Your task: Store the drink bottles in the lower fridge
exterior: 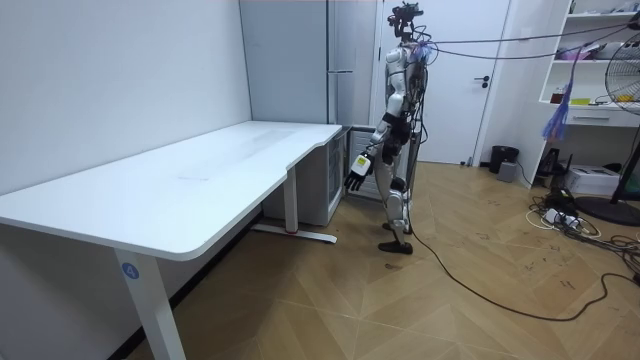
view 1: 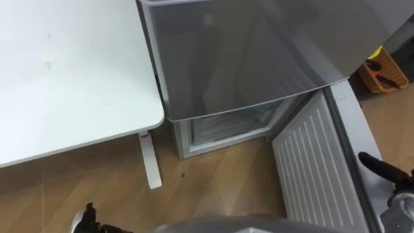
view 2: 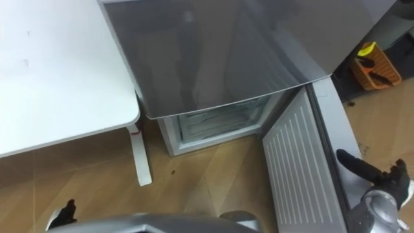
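Note:
The grey fridge stands right before me, its upper door closed. Below it the lower compartment is open and shows a pale, frosted interior. The lower door is swung out to my right, its ribbed white inner side facing left. My left hand hangs low at the lower left with relaxed fingers and holds nothing. My right hand hovers over the open door's outer edge, dark fingers spread, empty. In the room view I stand upright facing the fridge, left hand hanging.
A white table butts against the fridge on my left, its leg on the wood floor. An orange box with dark tools sits behind the fridge at right. In the room view, cables lie on the floor far right.

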Controlling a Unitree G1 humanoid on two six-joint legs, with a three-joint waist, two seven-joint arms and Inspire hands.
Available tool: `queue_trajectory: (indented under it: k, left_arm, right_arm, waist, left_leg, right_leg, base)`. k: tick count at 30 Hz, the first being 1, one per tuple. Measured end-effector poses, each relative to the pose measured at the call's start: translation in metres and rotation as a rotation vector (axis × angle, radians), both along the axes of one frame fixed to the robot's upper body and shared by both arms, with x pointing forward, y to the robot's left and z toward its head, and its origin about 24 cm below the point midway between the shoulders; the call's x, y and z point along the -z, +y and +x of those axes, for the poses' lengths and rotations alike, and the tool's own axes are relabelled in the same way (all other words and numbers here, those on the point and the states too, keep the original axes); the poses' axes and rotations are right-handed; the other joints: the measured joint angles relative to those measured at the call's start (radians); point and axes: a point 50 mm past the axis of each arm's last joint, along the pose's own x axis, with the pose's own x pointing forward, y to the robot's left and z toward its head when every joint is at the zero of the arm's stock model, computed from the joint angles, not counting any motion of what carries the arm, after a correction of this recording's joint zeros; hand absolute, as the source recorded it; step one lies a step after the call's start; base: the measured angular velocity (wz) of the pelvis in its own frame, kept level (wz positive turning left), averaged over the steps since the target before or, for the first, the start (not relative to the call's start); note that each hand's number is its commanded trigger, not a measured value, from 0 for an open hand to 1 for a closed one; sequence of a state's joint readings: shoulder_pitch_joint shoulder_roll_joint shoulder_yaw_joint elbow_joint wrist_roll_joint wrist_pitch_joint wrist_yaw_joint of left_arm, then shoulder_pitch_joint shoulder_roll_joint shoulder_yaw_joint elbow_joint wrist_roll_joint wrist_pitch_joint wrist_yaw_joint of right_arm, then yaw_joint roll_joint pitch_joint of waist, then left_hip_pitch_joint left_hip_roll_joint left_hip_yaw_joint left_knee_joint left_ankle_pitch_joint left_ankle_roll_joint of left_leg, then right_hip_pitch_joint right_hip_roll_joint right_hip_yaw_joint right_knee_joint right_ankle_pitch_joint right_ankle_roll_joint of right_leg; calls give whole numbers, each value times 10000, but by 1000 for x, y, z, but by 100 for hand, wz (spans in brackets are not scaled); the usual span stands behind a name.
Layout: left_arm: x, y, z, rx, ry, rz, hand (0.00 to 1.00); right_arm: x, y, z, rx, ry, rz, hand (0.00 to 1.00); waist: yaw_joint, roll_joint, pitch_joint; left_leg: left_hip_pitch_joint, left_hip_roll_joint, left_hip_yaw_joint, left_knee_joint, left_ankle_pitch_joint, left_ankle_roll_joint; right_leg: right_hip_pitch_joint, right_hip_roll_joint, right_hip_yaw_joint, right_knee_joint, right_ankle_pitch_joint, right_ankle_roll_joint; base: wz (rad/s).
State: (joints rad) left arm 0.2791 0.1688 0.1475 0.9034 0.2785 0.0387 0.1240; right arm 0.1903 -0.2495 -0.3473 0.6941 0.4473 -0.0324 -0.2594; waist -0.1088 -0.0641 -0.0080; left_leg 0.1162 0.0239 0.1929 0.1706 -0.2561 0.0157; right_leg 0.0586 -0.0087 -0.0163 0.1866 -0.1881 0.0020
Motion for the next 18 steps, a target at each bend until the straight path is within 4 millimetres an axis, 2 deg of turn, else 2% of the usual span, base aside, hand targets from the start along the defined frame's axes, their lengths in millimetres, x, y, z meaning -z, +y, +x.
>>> queue_trajectory:
  k: [7, 9, 10, 11, 12, 13, 14, 15, 16, 17, 18]
  left_arm:
    - [3, -7, 6, 618, 187, -193, 0]
    - [3, -5, 7, 641, 162, -159, 0]
    - [3, -5, 6, 635, 230, -146, 0]
    - [3, -4, 6, 630, 256, -139, 0]
    - [3, -4, 6, 629, 258, -129, 0]
    - [3, -3, 5, 629, 291, -124, 0]
    - [3, -3, 6, 635, 288, -132, 0]
    - [2, -2, 9, 675, 216, -167, 0]
    - [1, -1, 12, 673, 136, -176, 0]
    - [1, -1, 13, 653, 116, -173, 0]
    - [0, 1, 16, 613, 24, -137, 0]
  right_arm:
    - [4, 16, 3, -736, 98, -59, 0]
    - [1, 20, 9, -970, -220, 24, 0]
    - [-1, 25, 15, -1333, -412, 32, 0]
    - [-4, 29, 22, -1673, -600, 40, 0]
    - [-6, 32, 26, -1878, -711, 68, 0]
    - [-9, 39, 35, -2385, -951, 156, 0]
    - [-10, 42, 39, -2633, -1008, 170, 0]
    - [-11, 48, 48, -3157, -1033, 109, 0]
    - [-13, 56, 56, -3641, -1097, 167, 0]
    - [-15, 60, 61, -3911, -1170, 204, 0]
    - [-15, 70, 66, -4376, -1307, 376, 0]
  waist:
    - [33, -15, 25]
    - [45, -8, 20]
    - [36, 67, 56]
    - [69, 34, 31]
    - [83, 45, 53]
    - [137, 75, 54]
    - [165, 83, 52]
    - [218, 97, 59]
    - [306, 140, 44]
    - [358, 147, 44]
    - [360, 217, 129]
  left_leg:
    - [-23, 5, 189, 24, -1, 2]
    - [-42, 12, 340, 77, -1, 3]
    - [-104, 8, 532, 141, -1, 3]
    - [-190, 2, 730, 238, -2, 5]
    - [-209, 4, 898, 274, -3, 5]
    - [-240, 21, 1328, 293, -1, 8]
    - [-278, 27, 1474, 300, 8, 24]
    - [-401, 65, 1834, 325, 35, 69]
    - [-565, 183, 2370, 312, 86, 154]
    - [-632, 337, 2800, 265, 117, 209]
    - [-702, 541, 3824, 179, 98, 248]
  right_leg:
    - [-135, 0, 136, 73, 24, 17]
    - [-406, 0, 148, 305, 24, 17]
    - [-581, -10, 142, 476, 29, 13]
    - [-765, -19, 169, 654, 51, 11]
    - [-866, -21, 194, 741, 71, 8]
    - [-1049, 4, 308, 790, 175, 16]
    - [-1156, 18, 369, 799, 240, 20]
    - [-1393, 50, 390, 713, 458, 43]
    - [-1504, 131, 330, 337, 864, 30]
    - [-1513, 147, 118, 192, 1028, 20]
    - [-1664, -53, -985, 909, 729, -155]
  base:
    - [-8]
    - [-27]
    - [-45]
    - [-51]
    - [-65]
    - [-61]
    - [-78]
    - [-81]
    - [-83]
    - [-65]
    - [-37]
